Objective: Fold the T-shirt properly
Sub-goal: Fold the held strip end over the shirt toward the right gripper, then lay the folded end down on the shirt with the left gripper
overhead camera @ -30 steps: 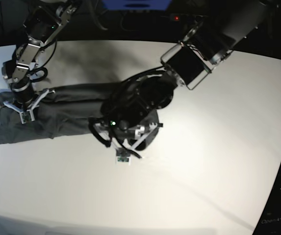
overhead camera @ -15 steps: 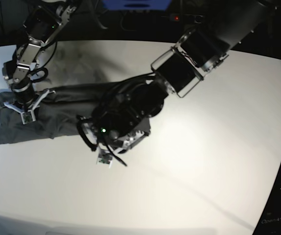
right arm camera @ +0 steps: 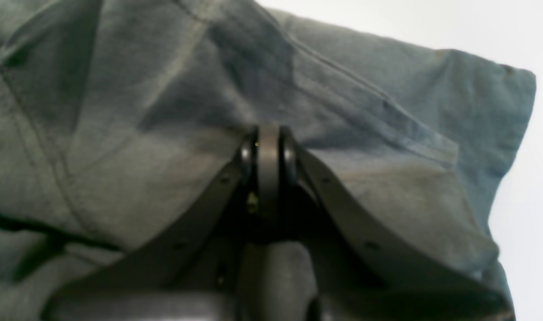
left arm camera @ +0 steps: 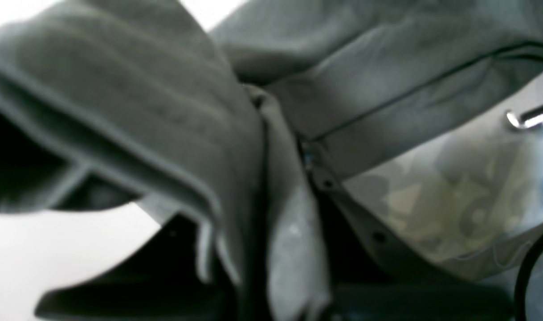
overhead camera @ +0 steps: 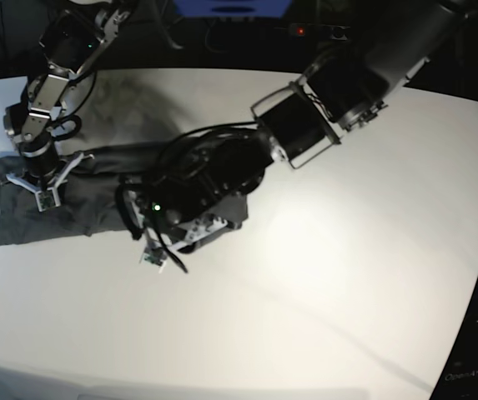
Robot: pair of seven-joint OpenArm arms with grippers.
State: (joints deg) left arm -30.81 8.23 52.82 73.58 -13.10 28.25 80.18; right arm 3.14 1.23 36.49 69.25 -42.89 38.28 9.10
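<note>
Charcoal-grey T-shirt (overhead camera: 63,196) lies bunched on the white table (overhead camera: 347,275) (left side in the base view); left gripper (left arm camera: 271,187) pinches its fabric, right gripper (right arm camera: 268,147) presses closed against it.

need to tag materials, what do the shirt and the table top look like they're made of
T-shirt: soft knit fabric, probably cotton, matte charcoal grey; it creases and shows stitched seams. Table: smooth, hard white surface with a faint sheen under the light, perhaps laminate or painted board; hard to tell.
</note>
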